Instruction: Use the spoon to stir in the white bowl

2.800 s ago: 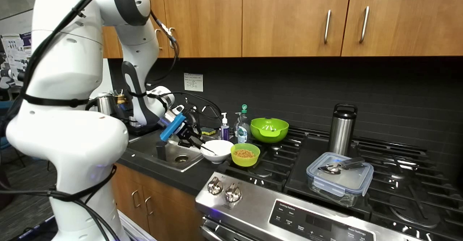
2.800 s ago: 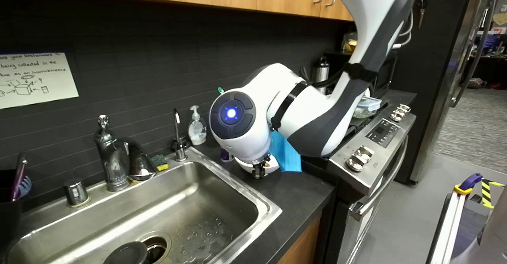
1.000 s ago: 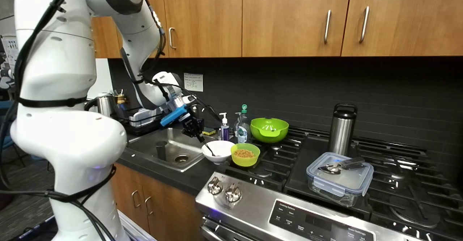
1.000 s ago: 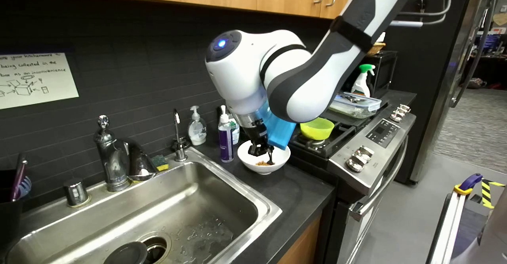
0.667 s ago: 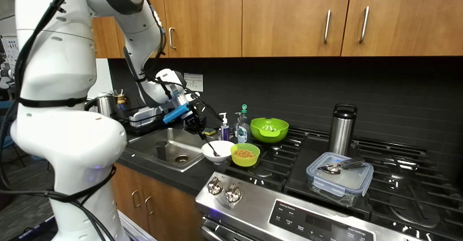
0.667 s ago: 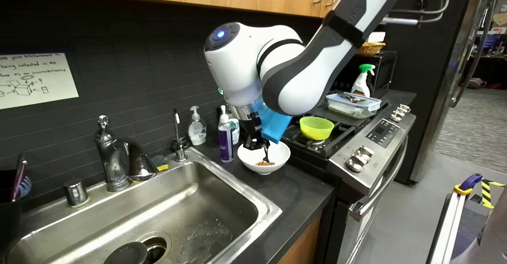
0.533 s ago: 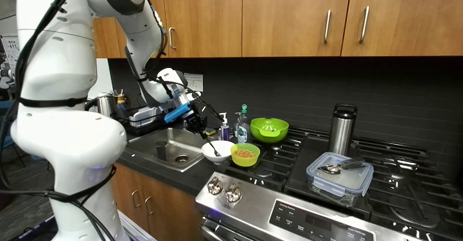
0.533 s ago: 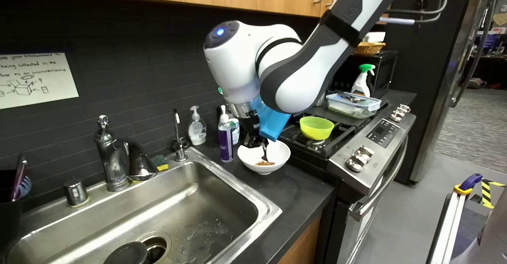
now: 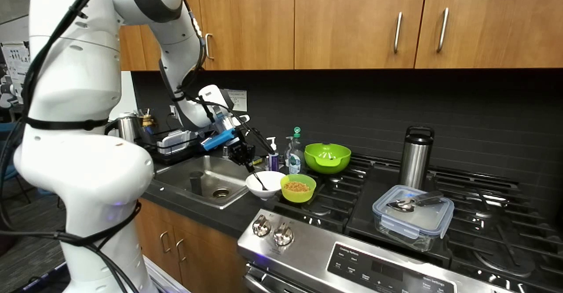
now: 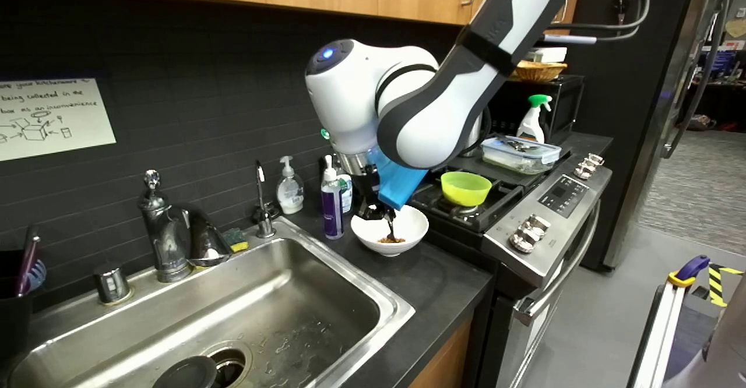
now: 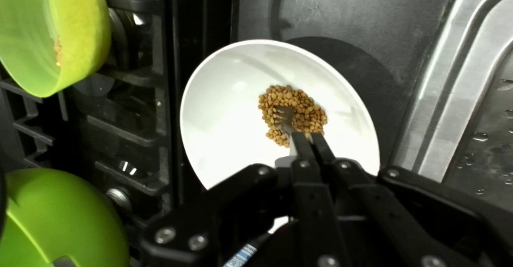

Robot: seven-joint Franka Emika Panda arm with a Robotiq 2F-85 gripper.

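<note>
The white bowl [image 11: 224, 110] stands on the dark counter between sink and stove, with a small heap of brown lentils [image 11: 308, 116]. It shows in both exterior views [image 9: 275, 181] [image 10: 389, 249]. My gripper [image 11: 308, 134] is over the bowl, shut on a metal fork [image 11: 283, 116]. The fork slants down and its tines touch the lentils; its handle is mostly hidden behind the fingers. The gripper also shows in both exterior views [image 9: 250, 167] [image 10: 379, 210]. No bright blue spoon shows in the frames.
The yellow-green bowl [image 9: 288, 195] with lentils stands close beside the white bowl. The bright green bowl [image 9: 327, 163] and bottles [image 10: 332, 204] stand behind. The sink rim [image 11: 437, 110] lies on the opposite side. A lidded container [image 9: 411, 231] carries metal cutlery on the stove.
Since the oldest frames my wrist has risen and turned, so the fork points down into the bowl. In the last half second the arm has shifted slightly and the bowl moved a touch toward the stove.
</note>
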